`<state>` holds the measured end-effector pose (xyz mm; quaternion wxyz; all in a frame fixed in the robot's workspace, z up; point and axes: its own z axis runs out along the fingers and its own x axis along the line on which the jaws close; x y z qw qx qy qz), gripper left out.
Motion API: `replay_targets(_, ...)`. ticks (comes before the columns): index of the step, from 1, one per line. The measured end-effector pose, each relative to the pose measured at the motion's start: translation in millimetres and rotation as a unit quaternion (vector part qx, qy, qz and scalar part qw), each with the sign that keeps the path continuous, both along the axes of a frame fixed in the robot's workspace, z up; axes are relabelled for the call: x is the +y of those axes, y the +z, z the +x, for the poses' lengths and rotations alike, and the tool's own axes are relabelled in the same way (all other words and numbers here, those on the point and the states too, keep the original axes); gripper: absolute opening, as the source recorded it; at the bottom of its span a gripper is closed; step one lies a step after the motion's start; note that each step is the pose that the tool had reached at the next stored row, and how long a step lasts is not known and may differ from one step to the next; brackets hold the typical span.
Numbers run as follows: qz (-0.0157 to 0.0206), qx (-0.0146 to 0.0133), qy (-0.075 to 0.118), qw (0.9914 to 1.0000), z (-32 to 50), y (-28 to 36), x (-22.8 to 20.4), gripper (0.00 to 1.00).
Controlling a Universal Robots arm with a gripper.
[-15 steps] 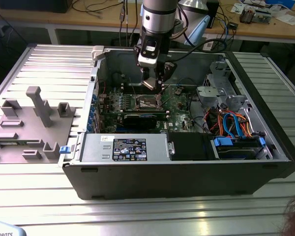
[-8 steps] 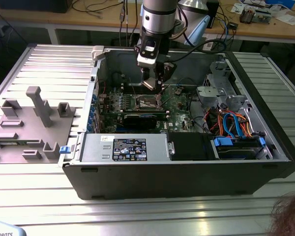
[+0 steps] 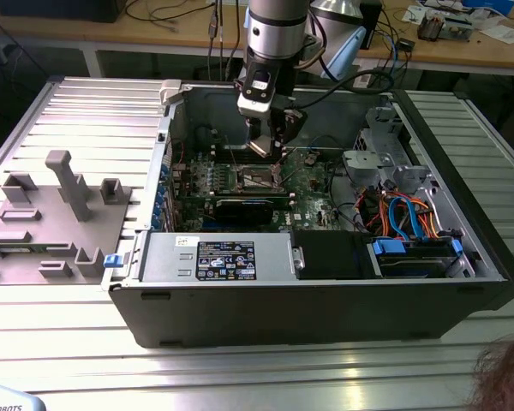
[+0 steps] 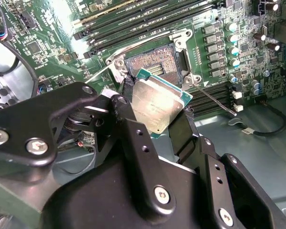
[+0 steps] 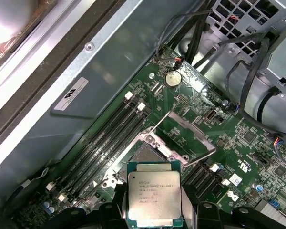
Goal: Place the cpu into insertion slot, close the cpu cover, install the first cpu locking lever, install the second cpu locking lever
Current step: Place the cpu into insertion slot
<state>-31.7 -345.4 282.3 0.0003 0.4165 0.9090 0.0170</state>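
In the second wrist view the cpu [image 4: 158, 106], a small flat square chip with a dull silver metal top, covers one corner of the insertion slot [image 4: 156, 61], a square dark socket with a pale metal rim. The chip's edges farthest from that slot are hidden by the fingers [image 4: 133, 136] of the black metal gripper [image 4: 156, 114]. In the exterior view the slot [image 3: 259, 177] is too small to show detail.
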Motion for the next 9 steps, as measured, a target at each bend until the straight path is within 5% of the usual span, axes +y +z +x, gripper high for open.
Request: replay_targets(9,-0.0001,0.0,-0.015,0.99989,0.0,-0.7,0.0,0.54)
